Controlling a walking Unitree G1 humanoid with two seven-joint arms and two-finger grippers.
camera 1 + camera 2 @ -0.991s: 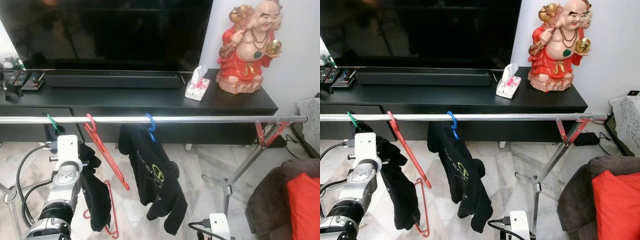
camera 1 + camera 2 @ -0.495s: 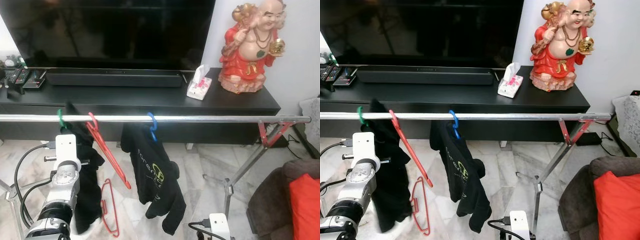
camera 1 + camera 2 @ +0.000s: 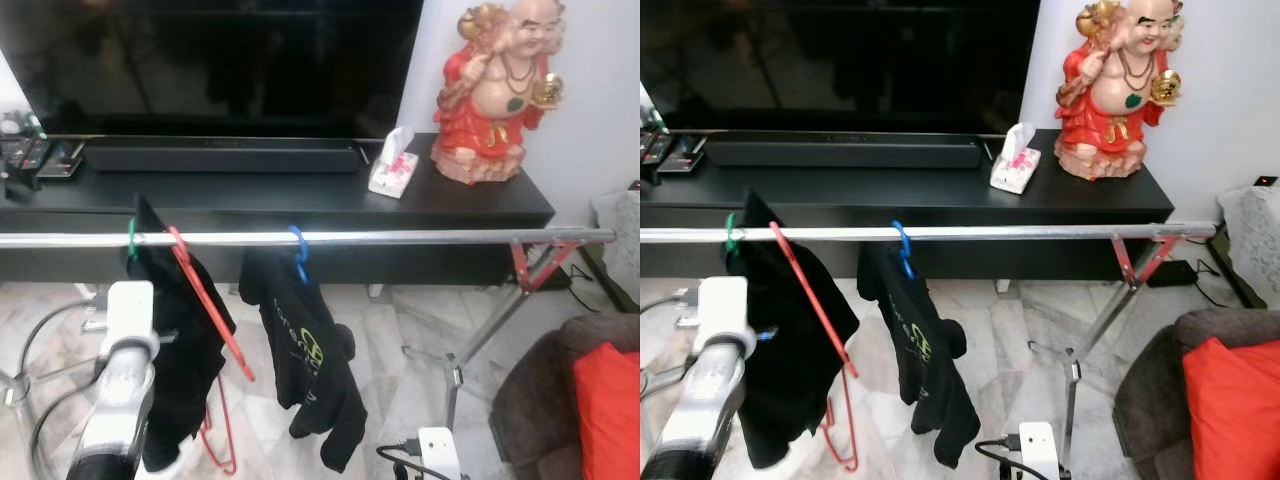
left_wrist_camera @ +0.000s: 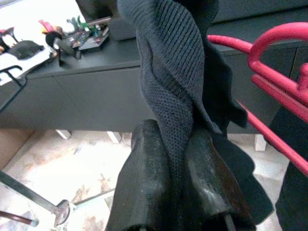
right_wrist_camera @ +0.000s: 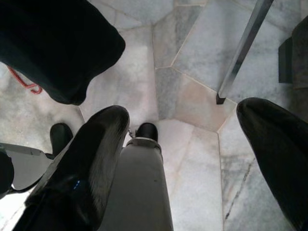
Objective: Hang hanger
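A steel rail (image 3: pixel 420 238) runs across in front of me. A green hanger hook (image 3: pixel 131 234) sits on it at the left, carrying a black garment (image 3: pixel 190 330). My left gripper (image 4: pixel 175 144) is shut on a fold of that dark knit cloth (image 4: pixel 168 82), below the rail. Right beside it an empty red hanger (image 3: pixel 208 310) hangs tilted from the rail. Further right, a blue hanger (image 3: pixel 298 250) holds a black printed T-shirt (image 3: pixel 312 375). Low down, my right gripper (image 5: pixel 183 144) is open and points at the marble floor.
Behind the rail is a black TV console (image 3: pixel 300 200) with a soundbar (image 3: pixel 220 157), a tissue box (image 3: pixel 393 173) and a red statue (image 3: pixel 495 95). The rack's leg (image 3: pixel 480 335) slants at the right, near a sofa with a red cushion (image 3: pixel 605 410). A white block (image 3: pixel 437 448) low in view is part of my right arm.
The green hanger with the black garment has risen, and its hook now sits on the rail close to the red hanger. My left arm has lifted with it and looks blurred.
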